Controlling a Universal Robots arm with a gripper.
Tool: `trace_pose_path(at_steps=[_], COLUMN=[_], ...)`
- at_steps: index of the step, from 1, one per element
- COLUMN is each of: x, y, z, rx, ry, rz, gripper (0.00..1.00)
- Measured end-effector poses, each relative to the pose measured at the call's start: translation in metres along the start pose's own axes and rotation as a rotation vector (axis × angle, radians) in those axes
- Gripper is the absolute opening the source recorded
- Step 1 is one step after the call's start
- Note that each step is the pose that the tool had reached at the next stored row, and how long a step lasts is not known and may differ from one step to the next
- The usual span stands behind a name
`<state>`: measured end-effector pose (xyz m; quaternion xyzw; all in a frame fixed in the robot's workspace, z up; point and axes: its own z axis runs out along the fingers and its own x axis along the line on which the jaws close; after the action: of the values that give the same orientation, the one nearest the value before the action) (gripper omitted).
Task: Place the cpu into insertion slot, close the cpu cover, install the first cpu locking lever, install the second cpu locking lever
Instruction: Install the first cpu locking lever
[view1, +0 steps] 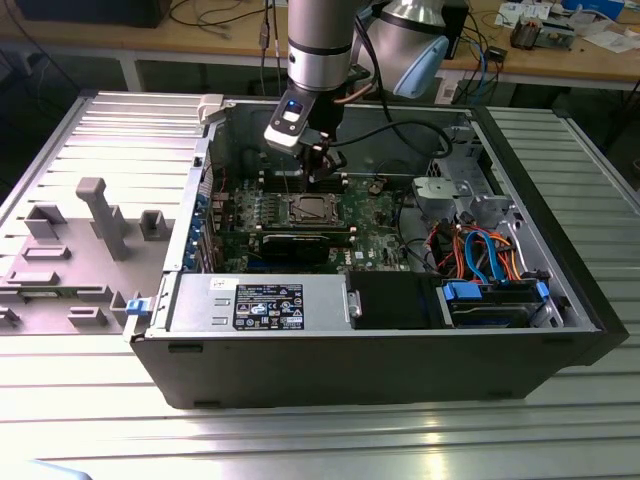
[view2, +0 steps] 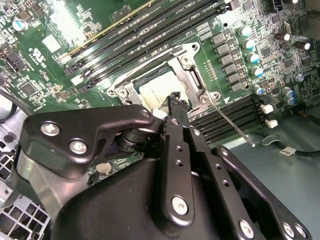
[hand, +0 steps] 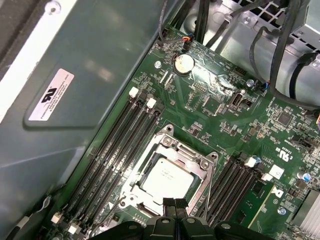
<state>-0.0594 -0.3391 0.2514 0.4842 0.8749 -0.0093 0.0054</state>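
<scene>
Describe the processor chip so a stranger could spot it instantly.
Look inside the open computer case at the green board. Near its middle a metal frame sits between long black slots. The chip is the silvery square in that frame's window.

Silvery cpu (hand: 167, 178), green motherboard (hand: 220, 115), black fingers (hand: 169, 206).

The cpu (hand: 167, 177), a small flat square chip with a dull silvery metal top, lies level in the insertion slot (hand: 165, 134), a square socket with a screwed metal rim on the green motherboard (hand: 220, 107). The cpu cover (view2: 196, 86), a hinged frame of silvery-bronze sheet metal, is folded down flat over it (the chip shows through its large square window). One locking lever (view2: 232, 122), a thin steel wire rod, slants away from the socket's corner rather than lying tucked along the frame.
</scene>
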Motion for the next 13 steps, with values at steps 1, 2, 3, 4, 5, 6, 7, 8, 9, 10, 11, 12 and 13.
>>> trace_pose_path(at_steps=[1,2,3,4,5,6,7,8,9,10,11,12,13], x=[0.0000,0.0000,0.0000,0.0000,0.0000,0.0000,0.0000,0.0000,0.0000,0.0000,0.0000,0.0000,0.0000], y=[0.0000,0.0000,0.0000,0.0000,0.0000,0.0000,0.0000,0.0000,0.0000,0.0000,0.0000,0.0000,0.0000], z=[0.0000,0.0000,0.0000,0.0000,0.0000,0.0000,0.0000,0.0000,0.0000,0.0000,0.0000,0.0000,0.0000], rx=[-0.0001,-0.0001,-0.0001,-0.0002,-0.0001,-0.0002,-0.0002,-0.0002,-0.0003,-0.0004,-0.0003,-0.0004,-0.0005], ry=[0.0000,0.0000,-0.0001,-0.0001,-0.0001,-0.0001,-0.0001,-0.0001,-0.0002,-0.0002,-0.0002,-0.0002,-0.0003], rz=[-0.002,-0.004,-0.006,-0.008,-0.009,-0.010,-0.011,-0.013,-0.015,-0.017,-0.019,-0.022,-0.026], gripper=[0.11,0.11,0.11,0.11,0.11,0.11,0.11,0.11,0.11,0.11,0.11,0.11,0.11])
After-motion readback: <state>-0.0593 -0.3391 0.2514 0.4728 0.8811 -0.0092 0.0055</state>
